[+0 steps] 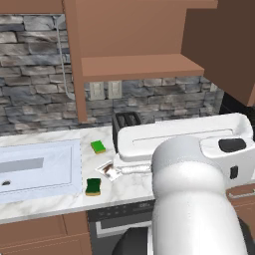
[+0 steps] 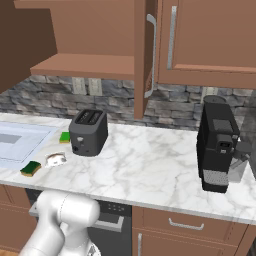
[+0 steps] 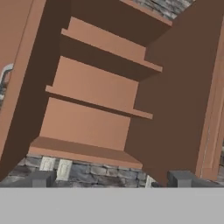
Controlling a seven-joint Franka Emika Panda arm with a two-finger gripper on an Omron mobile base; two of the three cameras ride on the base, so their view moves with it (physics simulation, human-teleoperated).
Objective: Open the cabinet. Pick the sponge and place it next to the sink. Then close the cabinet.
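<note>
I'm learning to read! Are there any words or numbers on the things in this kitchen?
No words or numbers can be read anywhere.
Small flat white packet on the marble counter: a brownish printed picture, too blurred to read.
Black coffee machine: no readable label.
Dark grey two-slot toaster: no readable label.

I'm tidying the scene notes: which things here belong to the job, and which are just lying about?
Job:
cabinet, doors open
dark green sponge, on the counter beside the sink
sink
tool, open, facing the cabinet shelves

Lying about:
toaster
light-green sponge
coffee machine
narrow cabinet, shut
</note>
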